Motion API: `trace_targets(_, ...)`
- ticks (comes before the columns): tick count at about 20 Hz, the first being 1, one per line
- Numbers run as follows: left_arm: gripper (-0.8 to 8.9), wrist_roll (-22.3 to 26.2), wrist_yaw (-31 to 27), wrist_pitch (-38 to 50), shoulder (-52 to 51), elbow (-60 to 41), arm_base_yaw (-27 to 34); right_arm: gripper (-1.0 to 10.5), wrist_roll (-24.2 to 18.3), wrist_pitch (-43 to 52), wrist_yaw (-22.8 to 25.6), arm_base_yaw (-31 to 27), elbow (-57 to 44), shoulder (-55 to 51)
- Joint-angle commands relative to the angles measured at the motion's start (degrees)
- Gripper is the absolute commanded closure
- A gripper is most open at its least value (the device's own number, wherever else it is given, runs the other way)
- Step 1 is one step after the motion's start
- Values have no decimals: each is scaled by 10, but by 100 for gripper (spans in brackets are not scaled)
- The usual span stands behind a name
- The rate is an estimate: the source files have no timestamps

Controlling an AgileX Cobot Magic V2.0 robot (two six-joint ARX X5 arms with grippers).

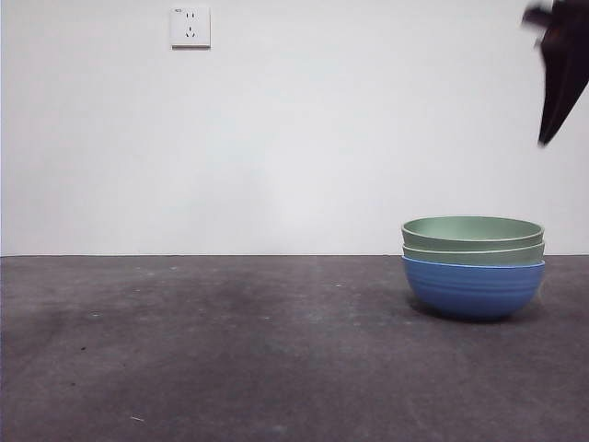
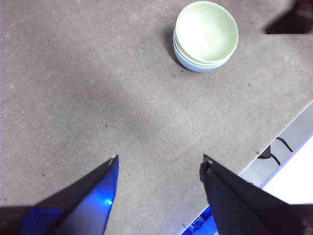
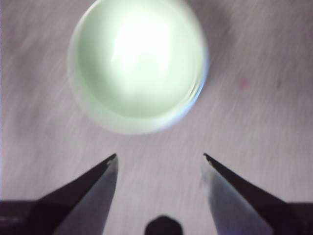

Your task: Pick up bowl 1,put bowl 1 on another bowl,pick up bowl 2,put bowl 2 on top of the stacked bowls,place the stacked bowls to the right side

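Observation:
The three bowls stand nested on the table at the right of the front view. The blue bowl (image 1: pixel 472 287) is at the bottom, the darker grey-green bowl (image 1: pixel 473 253) sits in it with only a rim band showing, and the paler mint bowl (image 1: pixel 472 230) is on top. My right gripper (image 3: pixel 160 159) hangs open and empty above the stack (image 3: pixel 138 66), in a blurred view; it shows as a dark tip (image 1: pixel 560 69) at the top right corner. My left gripper (image 2: pixel 160 160) is open and empty, well away from the stack (image 2: pixel 205 36).
A white wall socket (image 1: pixel 190 26) is on the back wall. The grey table (image 1: pixel 230 350) stretches left of the bowls. The table's edge with a pale frame (image 2: pixel 286 147) lies near my left gripper.

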Motion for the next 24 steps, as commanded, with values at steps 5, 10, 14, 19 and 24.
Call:
trace_targets(5,554,10,0,-9,0,0,-2,956,-45,-102,0,52,-3,-144)
trace_targets(10,822,23,0,-17,0,0,-2,957,-49,-109,2,56,-3,-172)
trace_targets(14,817,23,-1,-14,0,0,-2,941,-43,-109,2,56,-3,-172)
trace_targets(19,816,23,-1,-13,0,0,-2,941,-43,-109,2,56,-3,-172)
trace_targets(24,816,48,-38,-4,-6,0,8,941,-43,-109,2,56,-3,-172)
